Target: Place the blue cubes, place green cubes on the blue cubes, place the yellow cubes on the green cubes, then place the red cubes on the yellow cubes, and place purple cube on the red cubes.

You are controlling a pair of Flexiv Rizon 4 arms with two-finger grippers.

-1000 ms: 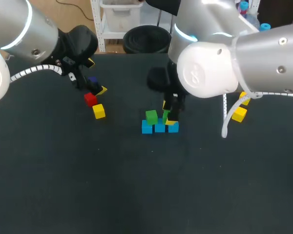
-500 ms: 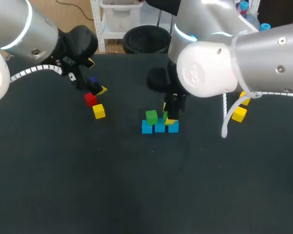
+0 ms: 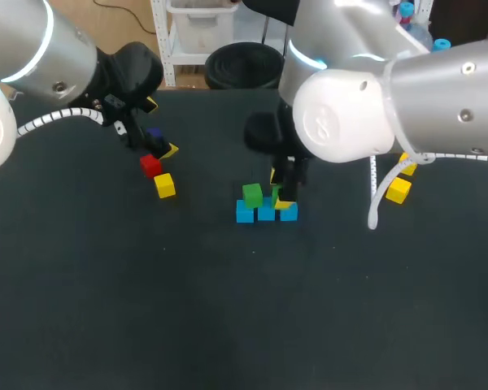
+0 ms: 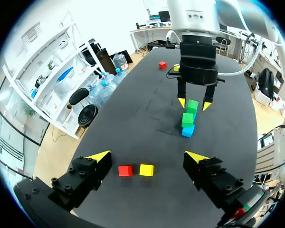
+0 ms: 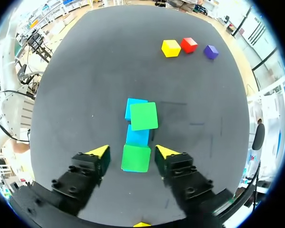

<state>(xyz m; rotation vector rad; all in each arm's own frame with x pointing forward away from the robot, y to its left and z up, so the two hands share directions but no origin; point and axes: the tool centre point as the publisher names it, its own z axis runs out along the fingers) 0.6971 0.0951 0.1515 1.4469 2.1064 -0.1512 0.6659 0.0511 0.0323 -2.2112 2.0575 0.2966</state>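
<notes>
Green on blue is the relation that matters. The second green cube (image 5: 136, 157) sits on the end block of the blue row (image 5: 137, 136) nearest the right gripper (image 5: 133, 151), directly between its yellow tips. The right wrist view shows a dark gap on each side of that cube, so the fingers stand narrowly apart and grip nothing. The row's long axis runs straight away from this gripper, and the fingers straddle it crosswise. A straight vertical withdrawal is therefore judged to clear the first green cube (image 5: 143, 116), which rests further along the row. Yellow cubes appear due next. The left gripper (image 4: 147, 156) hangs spread wide and empty, with a yellow cube (image 4: 146, 169) and a red cube (image 4: 125, 170) side by side on the table (image 3: 228, 309) just ahead of its tips. The left arm is judged the nearer to that yellow cube. Two other yellow cubes (image 3: 398, 190) lie on the right arm's side, well apart from the row. The head view hides most of the second green cube behind the right gripper and cannot settle contact, whereas the right wrist view does. The purple cube (image 5: 210, 51) shows plainly in the right wrist view, just beside the red cube, but is dim in the head view.
</notes>
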